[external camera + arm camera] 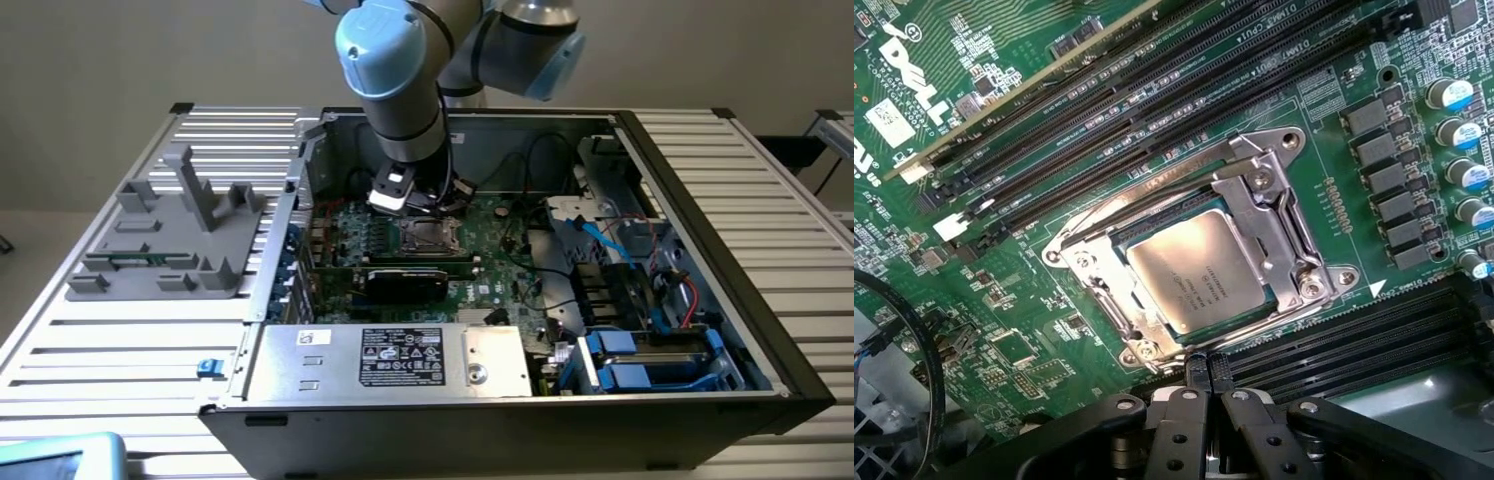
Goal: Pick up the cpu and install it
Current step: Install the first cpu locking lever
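- Sitting flat inside its socket on the green motherboard, the cpu shows its dull silver top with faint printed lettering, framed on all sides by the socket's shiny metal frame.
- In the wrist view the gripper has its two dark fingertips pressed together with no gap between them, holding nothing; they sit just beside the socket's edge, next to a corner of the cpu and not on it.
- Long black memory slots run in parallel rows on one side of the socket, and more dark slots lie on the opposite side, near the gripper's black body.
- A row of small grey blocks and several blue-topped round capacitors stand past another side of the socket.
- From the exterior view, the arm reaches down from the far edge of the tabletop into the open computer case, its gripper hanging just above the socket near the middle of the board.
- A black rectangular card stands on the board just nearer the camera than the socket.
- A silver power supply box with a black label lies along the case's near side, with blue drive brackets toward the exterior view's right.
- A grey plastic holder sits on the slatted tabletop outside the case, toward the exterior view's left.
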Motion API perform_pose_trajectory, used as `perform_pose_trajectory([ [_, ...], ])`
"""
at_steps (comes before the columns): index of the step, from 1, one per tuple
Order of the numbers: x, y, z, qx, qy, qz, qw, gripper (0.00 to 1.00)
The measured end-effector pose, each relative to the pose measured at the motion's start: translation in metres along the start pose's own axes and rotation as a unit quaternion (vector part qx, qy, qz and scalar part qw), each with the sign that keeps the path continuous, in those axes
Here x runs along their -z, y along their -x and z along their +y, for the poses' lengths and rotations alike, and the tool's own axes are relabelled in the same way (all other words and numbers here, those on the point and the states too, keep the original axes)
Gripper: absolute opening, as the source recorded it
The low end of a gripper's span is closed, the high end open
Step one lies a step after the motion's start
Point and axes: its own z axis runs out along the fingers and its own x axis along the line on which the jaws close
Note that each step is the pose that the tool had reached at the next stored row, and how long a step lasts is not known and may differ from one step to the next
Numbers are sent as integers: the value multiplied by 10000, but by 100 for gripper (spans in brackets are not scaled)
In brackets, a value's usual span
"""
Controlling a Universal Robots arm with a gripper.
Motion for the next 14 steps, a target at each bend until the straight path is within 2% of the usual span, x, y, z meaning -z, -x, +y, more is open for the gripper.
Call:
perform_pose_trajectory([
  [5,-7,-2,1,-2,-9,-5,10000,12],
  [11,-8,-4,0,-9,-40,-16,10000,12],
  [14,27,-7,-15,-9,-44,-16,10000,12],
])
